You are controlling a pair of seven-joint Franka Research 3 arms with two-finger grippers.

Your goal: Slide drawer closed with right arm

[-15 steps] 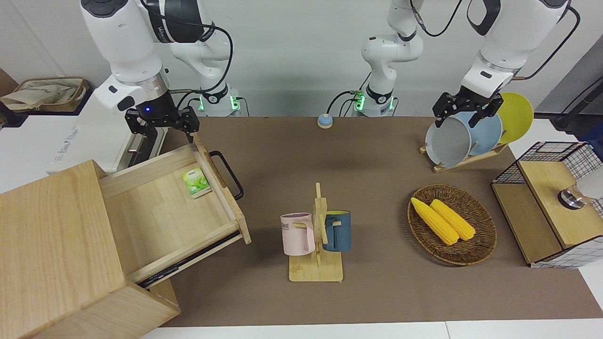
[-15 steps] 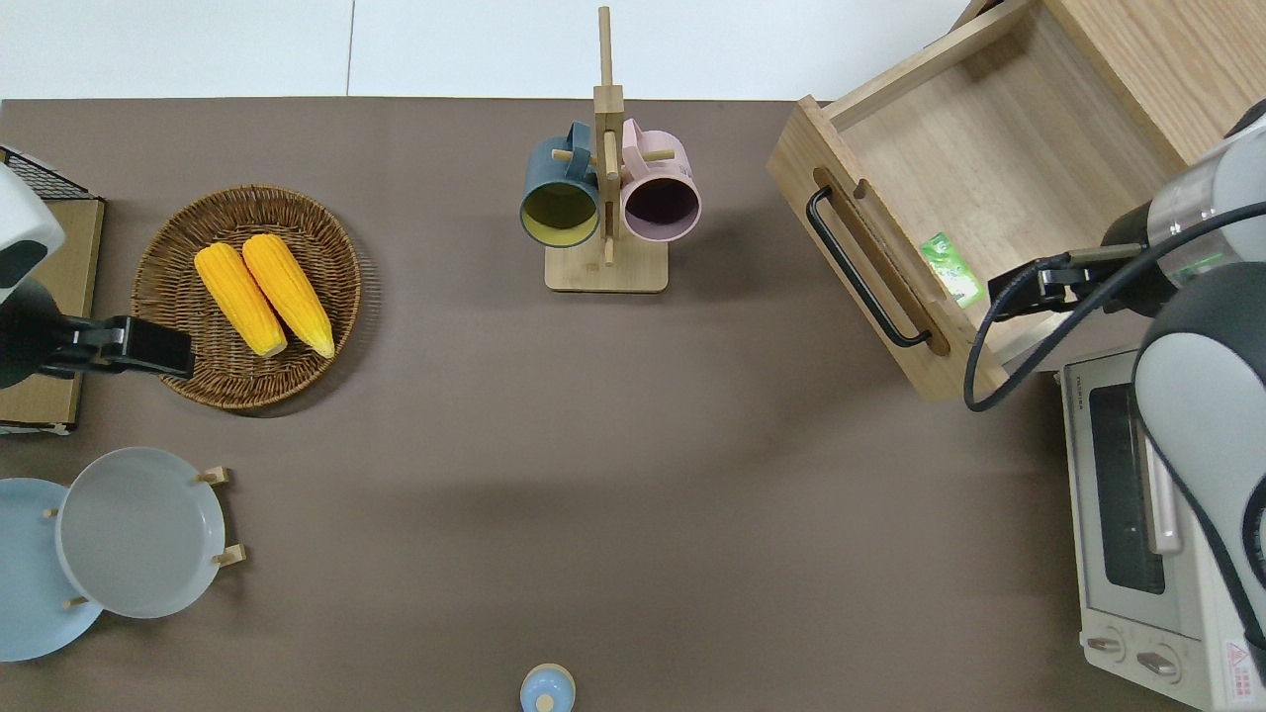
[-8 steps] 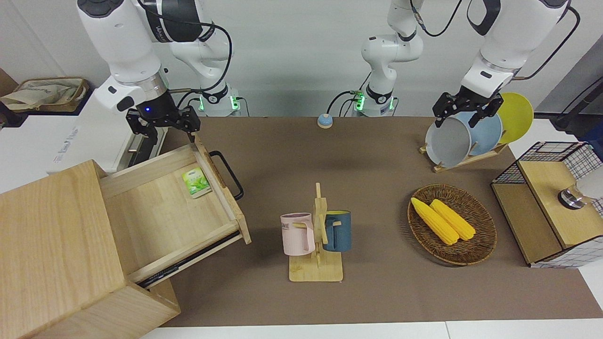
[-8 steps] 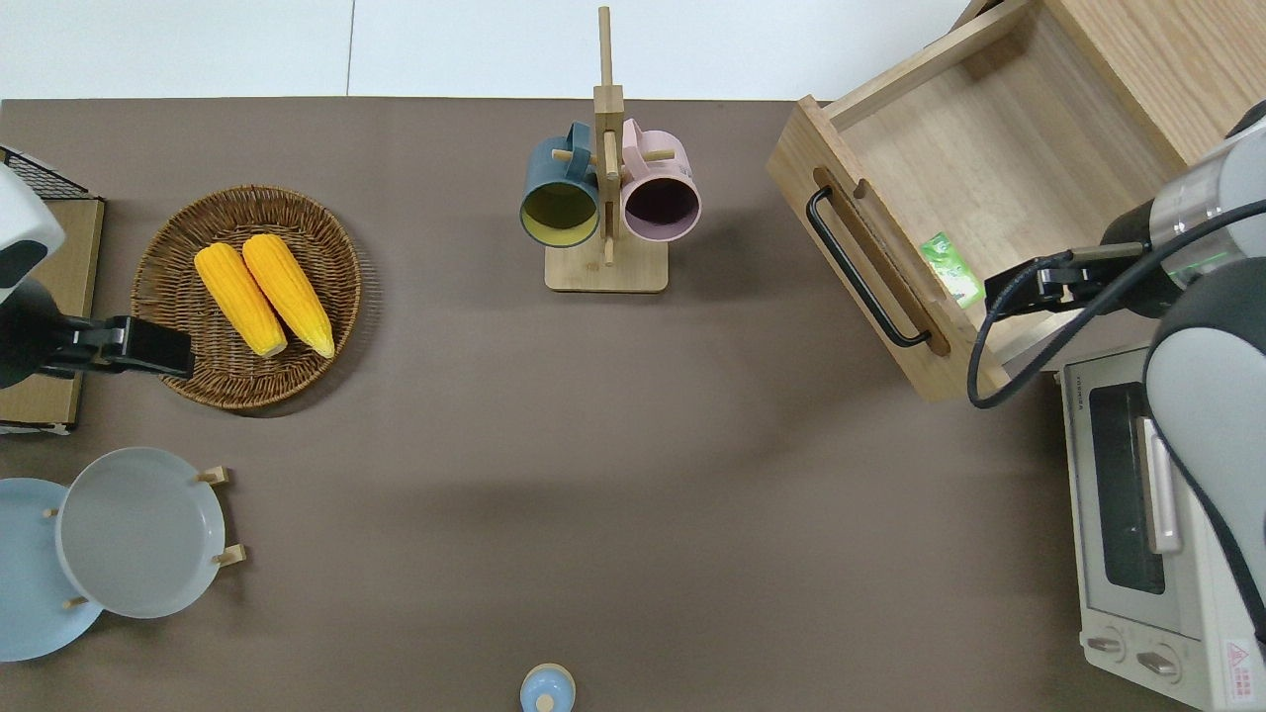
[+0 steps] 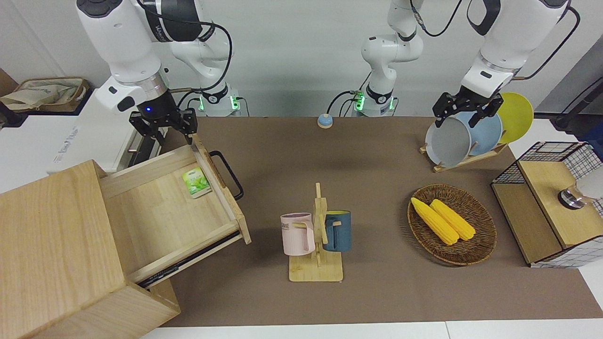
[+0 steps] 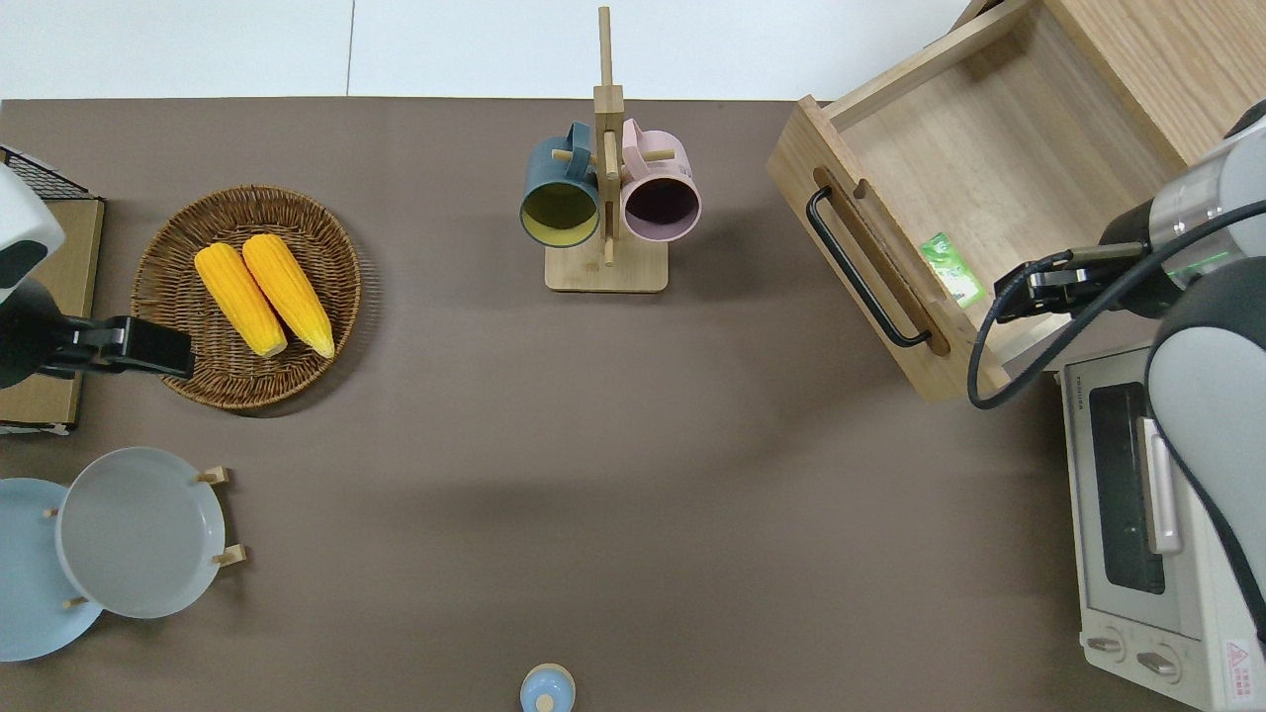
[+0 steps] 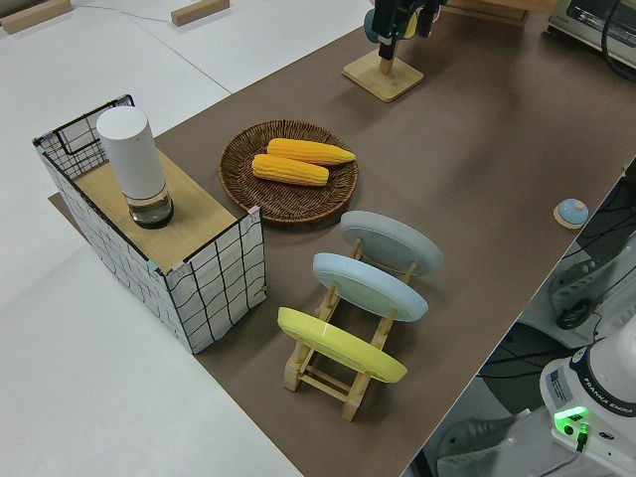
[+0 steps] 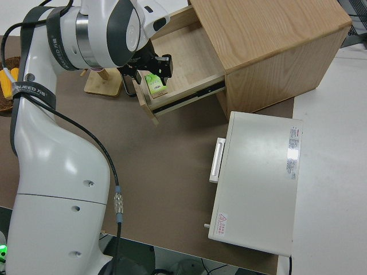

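The right arm (image 5: 127, 42) is reached down and forward, its gripper (image 5: 164, 123) held over the corner of the drawer (image 6: 979, 188) nearest the robots, above the side wall next to the oven (image 6: 1137, 524). Its fingers are seen spread apart in the front view, with nothing held between them; whether a fingertip touches the drawer's wall cannot be told. The drawer is pulled well out of the box (image 5: 52, 245) at the right arm's end of the table, its black handle (image 6: 859, 272) turned toward the mug stand (image 6: 605, 267). A green packet (image 6: 951, 269) lies inside the drawer against the front panel, near the gripper. The packet is partly hidden by the gripper in the right side view, though shown whole from overhead. The left arm is parked; its fingers are wide open.
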